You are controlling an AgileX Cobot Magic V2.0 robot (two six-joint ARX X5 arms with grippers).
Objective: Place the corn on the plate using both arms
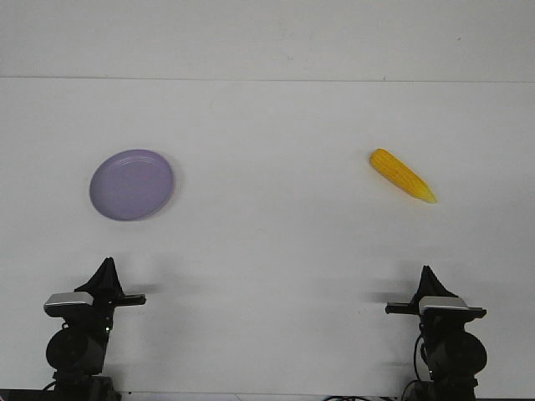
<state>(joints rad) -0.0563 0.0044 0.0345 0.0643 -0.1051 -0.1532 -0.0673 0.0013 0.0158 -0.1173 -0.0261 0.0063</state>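
Note:
The yellow corn (pixel 402 175) lies on the white table at the right, its pale tip pointing to the front right. The lavender plate (pixel 132 184) sits flat on the table at the left and holds nothing. My left gripper (pixel 107 262) is low at the front left, well short of the plate, and its fingers meet in one point. My right gripper (pixel 427 271) is low at the front right, well short of the corn, and its fingers also meet in one point. Neither holds anything.
The white table (pixel 267 242) runs back to a pale wall; its far edge is a thin line. A wide stretch of bare tabletop separates the plate and the corn. The arm bases stand at the table's front edge.

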